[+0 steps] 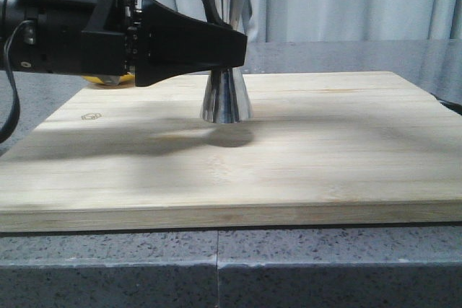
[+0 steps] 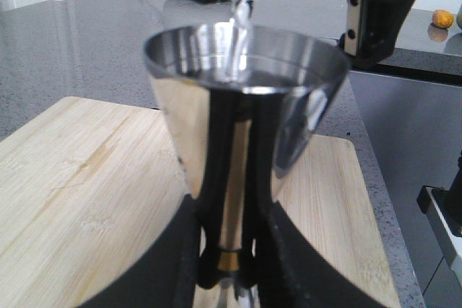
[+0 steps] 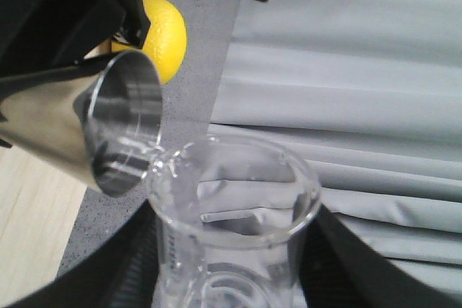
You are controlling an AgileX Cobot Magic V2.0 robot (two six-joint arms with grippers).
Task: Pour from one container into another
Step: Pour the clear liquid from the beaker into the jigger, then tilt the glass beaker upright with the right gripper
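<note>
The glass beaker [image 3: 231, 229] is tipped over, with its lip just above the open top of the steel jigger [image 2: 242, 106]. A thin stream of clear water [image 2: 242, 12] falls from the lip into the jigger's cup. In the left wrist view only a small bit of the beaker shows at the top edge, and it is blurry. In the front view the beaker cannot be seen at all.

The right gripper [image 3: 231, 279] holds the beaker. Dark fingers [image 3: 361, 265] press on 2 sides of the glass, closed around it. The rear parts of the fingers are cut off at the edge of the picture. The white marks on the glass are faint and hard to read.

The jigger is held just above the wooden board [image 1: 325, 149]. In the front view its bottom cone has a dark shadow under it, and its top runs out of the picture. The left gripper [image 1: 234, 52] is closed around the jigger's thin middle, by the gold band [image 2: 229, 260] (the black fingers hide most of the waist).

The board lies on a grey speckled counter [image 1: 108, 265]. A yellow round fruit [image 3: 164, 34] sits on the counter behind the left arm. In the front view only a thin yellow slice of it peeks out. Grey curtains [image 3: 361, 91] hang at the back.
</note>
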